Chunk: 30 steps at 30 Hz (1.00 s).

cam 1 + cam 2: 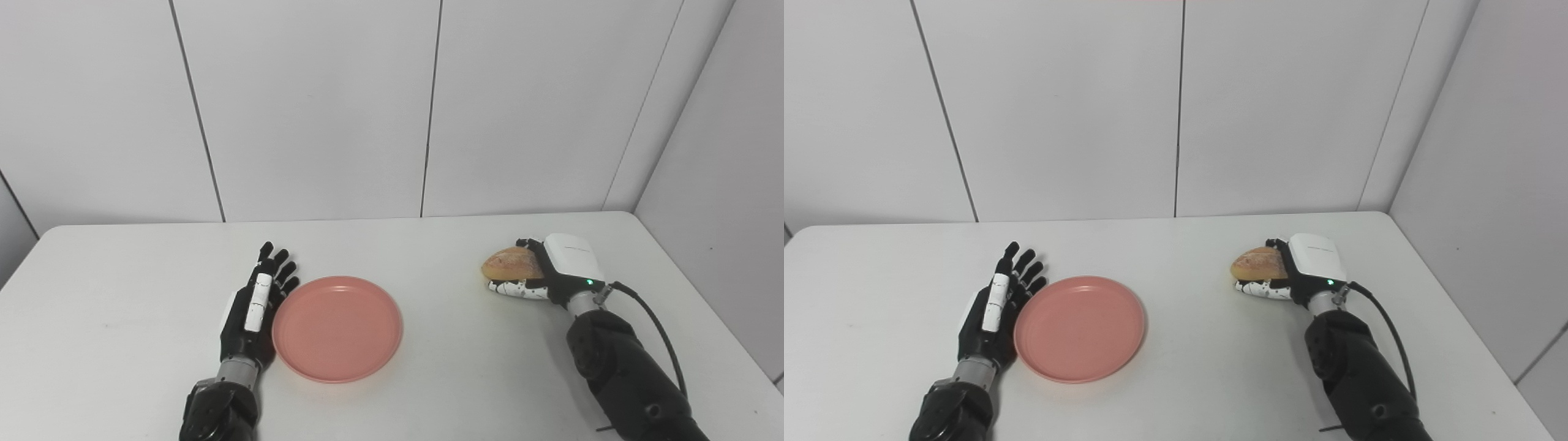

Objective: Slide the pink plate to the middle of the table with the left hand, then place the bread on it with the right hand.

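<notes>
The pink plate lies flat on the white table, a little left of the middle. My left hand rests edge-on against the plate's left rim, fingers straight and apart, holding nothing. A brown bread roll sits at the right side of the table. My right hand is wrapped around the roll, fingers round its far side and thumb under its near side. In the right eye view the plate, the bread, the left hand and the right hand stand the same way.
White wall panels rise behind the table, and a side wall closes in on the right. A black cable runs from my right wrist along the forearm. The table's rounded far right corner lies just beyond the bread.
</notes>
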Tool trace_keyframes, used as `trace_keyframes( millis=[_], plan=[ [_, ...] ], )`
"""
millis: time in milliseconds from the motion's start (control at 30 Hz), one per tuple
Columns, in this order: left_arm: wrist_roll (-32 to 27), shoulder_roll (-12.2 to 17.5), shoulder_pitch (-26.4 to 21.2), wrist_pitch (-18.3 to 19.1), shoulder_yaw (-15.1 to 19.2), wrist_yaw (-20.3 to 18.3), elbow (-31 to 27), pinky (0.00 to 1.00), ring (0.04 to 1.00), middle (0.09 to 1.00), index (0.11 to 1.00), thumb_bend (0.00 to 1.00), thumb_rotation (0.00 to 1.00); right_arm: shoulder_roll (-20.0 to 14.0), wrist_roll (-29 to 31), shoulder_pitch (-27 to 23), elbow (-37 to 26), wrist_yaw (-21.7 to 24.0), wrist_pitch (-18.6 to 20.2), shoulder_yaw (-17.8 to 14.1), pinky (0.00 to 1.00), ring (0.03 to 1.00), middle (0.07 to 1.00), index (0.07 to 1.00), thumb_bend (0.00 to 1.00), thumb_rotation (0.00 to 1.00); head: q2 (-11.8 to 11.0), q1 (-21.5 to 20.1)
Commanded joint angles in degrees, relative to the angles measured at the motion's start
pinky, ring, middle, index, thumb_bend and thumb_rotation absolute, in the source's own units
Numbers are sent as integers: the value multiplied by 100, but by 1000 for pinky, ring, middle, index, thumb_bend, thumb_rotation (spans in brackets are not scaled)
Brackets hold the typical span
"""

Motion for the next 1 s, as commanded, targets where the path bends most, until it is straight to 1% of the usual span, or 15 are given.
trace_keyframes(
  millis=[0, 67, 100, 133, 167, 200, 267, 300, 333, 367, 467, 700, 767, 800, 967],
  plan=[
    [-48, -15, 213, 77, -16, -65, 145, 932, 941, 960, 1000, 921, 741, -178, 75, -255, -39, -238, -20, -12, 595, 701, 735, 740, 764, 662, 4, 3],
    [-43, -21, 218, 61, -22, -69, 177, 935, 941, 959, 1000, 923, 744, -178, 114, -258, 13, -303, -54, 6, 581, 682, 721, 733, 760, 627, 4, 3],
    [-38, -22, 220, 56, -24, -70, 188, 928, 940, 959, 1000, 922, 744, -179, 125, -260, 31, -335, -63, 17, 536, 648, 708, 728, 749, 598, 4, 3],
    [-37, -24, 231, 78, -23, -60, 179, 925, 939, 959, 1000, 922, 742, -161, 139, -253, 25, -419, -54, 6, 482, 596, 680, 718, 735, 567, 18, -25],
    [-37, -25, 240, 95, -22, -52, 170, 923, 937, 958, 1000, 924, 739, -149, 155, -249, 22, -484, -44, 2, 404, 516, 632, 701, 716, 527, 18, -25],
    [-53, -27, 242, 98, -10, -53, 185, 923, 939, 958, 1000, 930, 731, -124, 221, -240, 36, -632, -122, -33, 320, 416, 555, 657, 665, 429, 17, -28],
    [-88, -30, 242, 93, 10, -73, 211, 924, 941, 958, 1000, 933, 726, -98, 349, -234, 96, -905, -306, -76, 285, 373, 519, 633, 639, 376, 17, -30],
    [-104, -32, 243, 91, 18, -86, 218, 937, 946, 961, 1000, 937, 721, -93, 407, -235, 132, -1023, -390, -83, 257, 335, 475, 569, 566, 160, 17, -30],
    [-114, -29, 243, 80, 19, -98, 228, 942, 948, 962, 1000, 938, 719, -102, 455, -236, 161, -1126, -486, -78, 247, 323, 461, 548, 542, 86, 14, -31],
    [-122, -25, 244, 72, 17, -104, 236, 946, 949, 962, 1000, 933, 716, -113, 495, -238, 186, -1202, -550, -63, 227, 298, 449, 535, 525, 38, 14, -31],
    [-130, -6, 256, 105, -2, -101, 220, 954, 950, 961, 1000, 925, 707, -147, 580, -229, 173, -1277, -622, -24, 200, 265, 434, 529, 513, 3, 23, -37],
    [-145, 5, 282, 175, -14, -89, 168, 960, 954, 961, 1000, 916, 700, -179, 754, -187, 82, -1248, -702, -25, 199, 261, 428, 529, 513, 0, 39, -17],
    [-148, 5, 272, 156, -10, -102, 213, 962, 954, 960, 1000, 914, 698, -174, 784, -193, 87, -1250, -711, -22, 200, 261, 465, 495, 518, 0, 11, 1],
    [-148, 5, 269, 152, -10, -106, 225, 967, 953, 961, 1000, 912, 698, -172, 798, -195, 83, -1246, -706, -21, 200, 261, 441, 518, 515, 0, 11, 1],
    [-99, 33, 243, 172, -28, -91, 284, 962, 951, 957, 1000, 917, 700, -137, 953, -213, 133, -1321, -859, -42, 214, 278, 435, 529, 514, 0, -10, 46]
  ],
)
